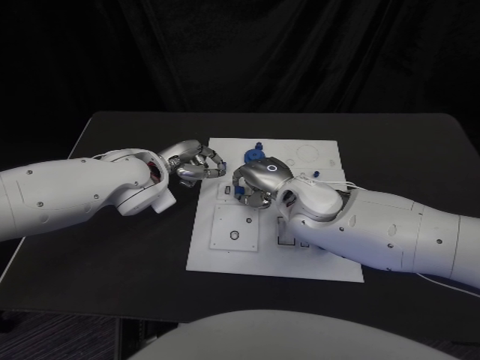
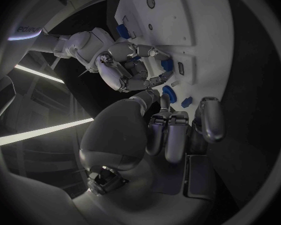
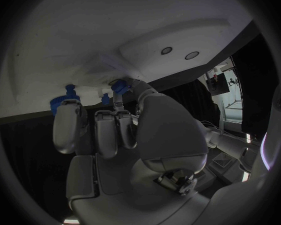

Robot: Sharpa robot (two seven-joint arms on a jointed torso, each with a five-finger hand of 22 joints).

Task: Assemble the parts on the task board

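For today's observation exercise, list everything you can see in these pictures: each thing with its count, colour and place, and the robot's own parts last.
Table: one, black, under everything.
Task board: one, white, middle of the table.
Parts: several, blue, exact count unclear, at the board's far end near both hands.
Cable: one, thin, white, on the board by the right arm.
Left hand: one, silver, at the board's far left edge.
Right hand: one, silver, over the board's far half.

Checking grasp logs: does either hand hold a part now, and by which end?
Cannot tell by which end. Right hand holds a blue part between its fingertips above the task board; left hand shows nothing held.
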